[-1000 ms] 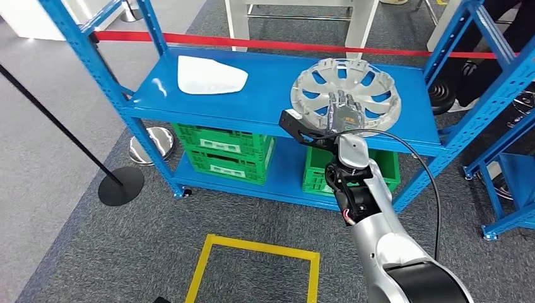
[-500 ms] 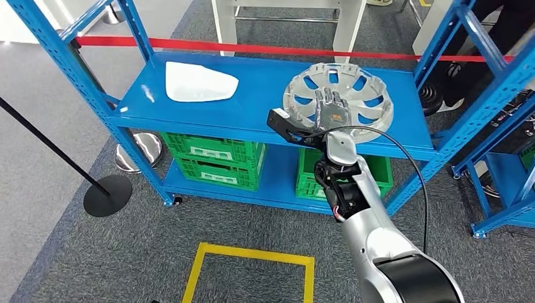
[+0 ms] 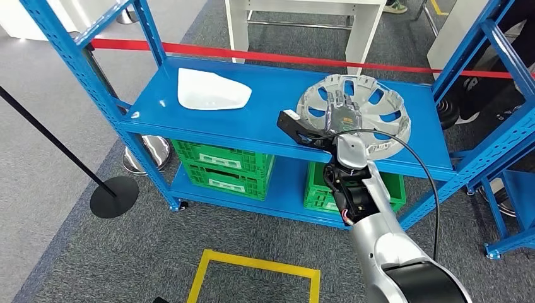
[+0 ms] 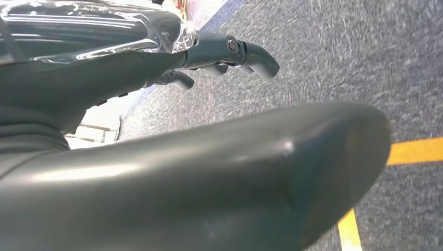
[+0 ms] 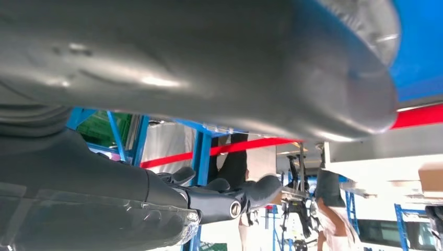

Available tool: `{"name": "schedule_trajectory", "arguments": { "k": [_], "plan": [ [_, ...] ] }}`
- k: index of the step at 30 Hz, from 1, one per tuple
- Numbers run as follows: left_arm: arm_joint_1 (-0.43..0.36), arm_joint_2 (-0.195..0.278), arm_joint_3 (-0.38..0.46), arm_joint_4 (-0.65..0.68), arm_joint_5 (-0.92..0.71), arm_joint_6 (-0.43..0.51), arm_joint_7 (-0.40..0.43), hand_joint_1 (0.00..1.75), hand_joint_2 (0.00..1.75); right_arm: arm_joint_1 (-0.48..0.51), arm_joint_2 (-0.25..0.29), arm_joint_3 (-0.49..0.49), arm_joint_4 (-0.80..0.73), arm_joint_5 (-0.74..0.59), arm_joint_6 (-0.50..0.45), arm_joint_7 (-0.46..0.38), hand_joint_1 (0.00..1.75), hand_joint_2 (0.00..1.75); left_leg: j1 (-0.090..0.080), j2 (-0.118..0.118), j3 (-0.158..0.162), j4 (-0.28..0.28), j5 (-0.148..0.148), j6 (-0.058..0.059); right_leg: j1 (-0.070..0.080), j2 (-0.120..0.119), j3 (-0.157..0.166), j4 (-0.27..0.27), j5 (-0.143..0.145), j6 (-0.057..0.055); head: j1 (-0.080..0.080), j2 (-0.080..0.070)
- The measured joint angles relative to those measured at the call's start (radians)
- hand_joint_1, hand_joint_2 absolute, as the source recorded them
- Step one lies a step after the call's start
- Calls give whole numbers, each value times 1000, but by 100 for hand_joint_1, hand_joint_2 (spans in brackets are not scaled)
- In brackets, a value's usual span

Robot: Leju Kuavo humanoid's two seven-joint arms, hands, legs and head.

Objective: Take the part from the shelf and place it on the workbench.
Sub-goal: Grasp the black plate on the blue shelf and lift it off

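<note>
A silver hubcap (image 3: 382,117) lies on the right part of the blue shelf's top board (image 3: 265,120). My right hand (image 3: 344,112) reaches over the board's front edge, its fingers spread flat above the hubcap's centre and holding nothing. In the right wrist view the thick thumb (image 5: 209,63) lies close to the hubcap's rim (image 5: 368,23), and the darker fingers (image 5: 230,201) stretch out apart from it. A white curved part (image 3: 209,89) lies on the left of the same board. My left hand (image 4: 209,146) hangs over the carpet with its fingers (image 4: 245,52) holding nothing.
Green crates (image 3: 224,167) sit on the lower shelf. Blue uprights (image 3: 94,82) frame the shelf, with another blue rack (image 3: 505,158) to the right. Red tape (image 3: 284,58) runs behind, before a white bench (image 3: 303,19). A yellow floor square (image 3: 252,262) and a stanchion base (image 3: 113,196) lie nearby.
The whole picture has shifted as the camera moved. My right hand stays spread over the hubcap's centre, and the hubcap has not left the shelf.
</note>
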State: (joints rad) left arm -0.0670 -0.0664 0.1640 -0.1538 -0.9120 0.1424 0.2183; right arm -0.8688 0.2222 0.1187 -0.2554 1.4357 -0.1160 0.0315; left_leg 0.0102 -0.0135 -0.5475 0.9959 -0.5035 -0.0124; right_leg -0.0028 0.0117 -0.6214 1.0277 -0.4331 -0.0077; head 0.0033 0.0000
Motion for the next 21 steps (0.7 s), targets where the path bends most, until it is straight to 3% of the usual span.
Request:
{"name": "schedule_trajectory", "arguments": {
  "k": [2,3,6,7,8,10,12,13,17,19,21],
  "plan": [
    [-1,-1,0,0,-1,0,0,0,0,-2,0,-1,-1,0,0,1,0,0,2,3,-6,18,-14,-10,-4,1,11,-8,-3,-10,-3,0],
    [-2,-1,0,0,-1,0,0,0,0,-4,0,-1,-1,-1,0,1,0,0,3,4,-24,55,-31,-15,-9,1,18,-12,-5,-14,-7,0],
    [-1,0,0,0,-1,0,0,0,0,-2,1,0,0,-1,0,1,0,0,7,5,-141,246,-88,-25,-12,1,33,-13,-18,-19,-22,0],
    [0,0,0,0,-1,0,0,0,0,1,1,0,0,-1,0,1,0,0,9,5,-172,282,-85,-27,-12,1,39,-13,-23,-18,-24,0],
    [1,0,0,0,-1,0,0,0,0,3,1,-1,0,-1,0,1,0,0,9,5,-185,278,-62,-28,-13,1,46,-13,-29,-16,-25,0],
    [1,1,0,0,-1,0,0,0,0,5,1,-1,0,0,1,1,0,0,11,8,-152,165,26,-28,-15,2,64,-13,-43,-10,-29,0],
    [0,1,0,0,-1,0,0,0,0,3,1,0,0,2,2,3,0,0,8,11,-98,43,81,-24,-13,3,77,-13,-57,2,-35,0],
    [0,1,0,0,-1,0,0,0,0,2,1,0,0,3,5,5,0,0,7,11,-84,14,85,-19,-11,4,79,-14,-62,8,-37,0],
    [0,0,0,0,-1,1,2,0,0,2,2,0,0,5,22,18,0,0,5,9,-73,5,71,11,-13,2,80,-8,-80,28,-32,0],
    [0,0,0,0,-3,2,2,0,0,3,2,1,1,5,31,26,0,0,7,9,-66,4,66,24,-13,0,35,85,-123,34,-22,0],
    [0,0,0,0,-5,2,0,0,0,9,2,1,2,7,46,38,0,0,3,8,-61,4,59,33,-13,-1,-51,234,-176,35,-13,0]
  ]
}}
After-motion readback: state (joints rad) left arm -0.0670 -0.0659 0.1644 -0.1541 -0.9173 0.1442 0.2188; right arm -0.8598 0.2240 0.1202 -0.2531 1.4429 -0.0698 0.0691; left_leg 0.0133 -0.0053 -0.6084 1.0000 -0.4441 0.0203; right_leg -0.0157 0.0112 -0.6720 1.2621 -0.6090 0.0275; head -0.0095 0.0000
